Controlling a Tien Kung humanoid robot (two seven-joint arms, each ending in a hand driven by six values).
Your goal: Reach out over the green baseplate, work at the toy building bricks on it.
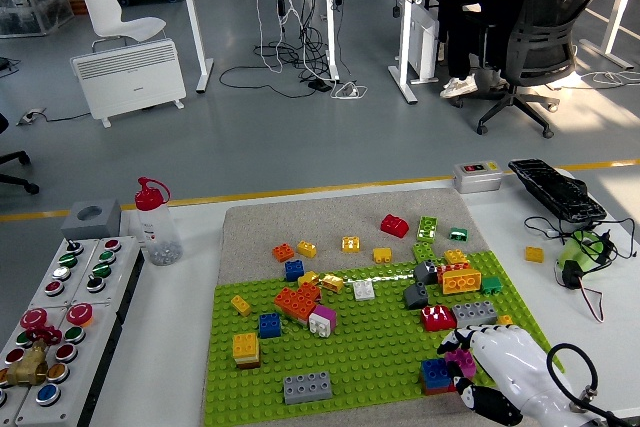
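Observation:
The green baseplate [360, 347] lies on the table's near middle with several loose and stacked bricks on it. My right hand [462, 372], white with black fingertips, comes in from the lower right corner over the plate's near right part. Its fingers [450, 345] curl over a magenta brick [461, 358] and the thumb sits below it, so the hand is closed on that brick. A blue brick on a red one [434, 375] stands just left of the hand. A grey brick [476, 313] and a red brick [437, 318] lie just beyond it. The left arm is out of view.
A grey mat [300, 222] behind the plate carries several more bricks. A button box [60, 317] and a bottle with a red cap [156, 222] stand at the left. A black keyboard [555, 190] and cables lie at the right. A grey brick [307, 386] sits near the plate's front edge.

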